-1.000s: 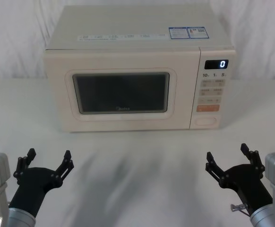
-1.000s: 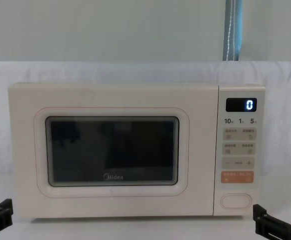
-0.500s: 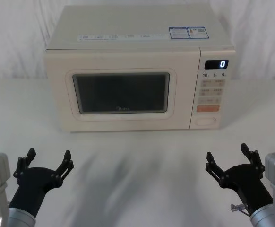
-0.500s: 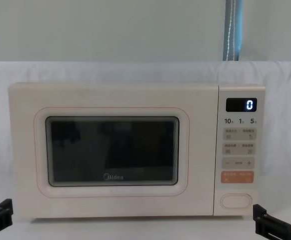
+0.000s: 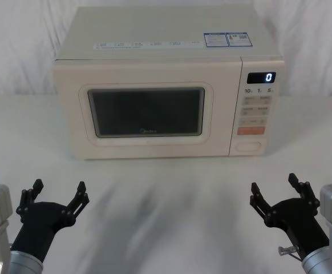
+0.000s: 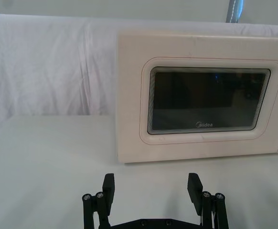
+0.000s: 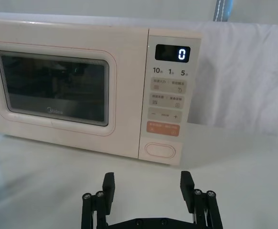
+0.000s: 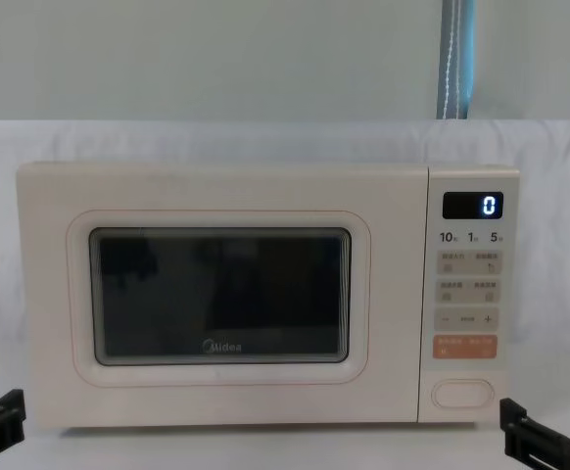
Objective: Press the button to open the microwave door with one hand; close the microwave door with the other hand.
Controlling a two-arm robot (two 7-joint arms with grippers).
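Button is sitting at the bottom of the microwave's control panel, right of the microwave door and directly under the orange key. Door is reading as shut, flush with the panel; display is showing 0.

Right gripper is hovering low over the table, near its front edge, fingers spread wide and holding nothing. From it the button is lying forward, up and slightly to the left. In the right wrist view the button is lining up almost straight ahead between the open fingers, its long axis running horizontally.

Left gripper is mirroring it on the far left, also spread open and empty, facing the door's left half.

Judgement: the right arm is clearly nearer the button, so the press is falling to it. It is needing a forward reach with some rise. The left gripper is looking better placed for the door's left half.
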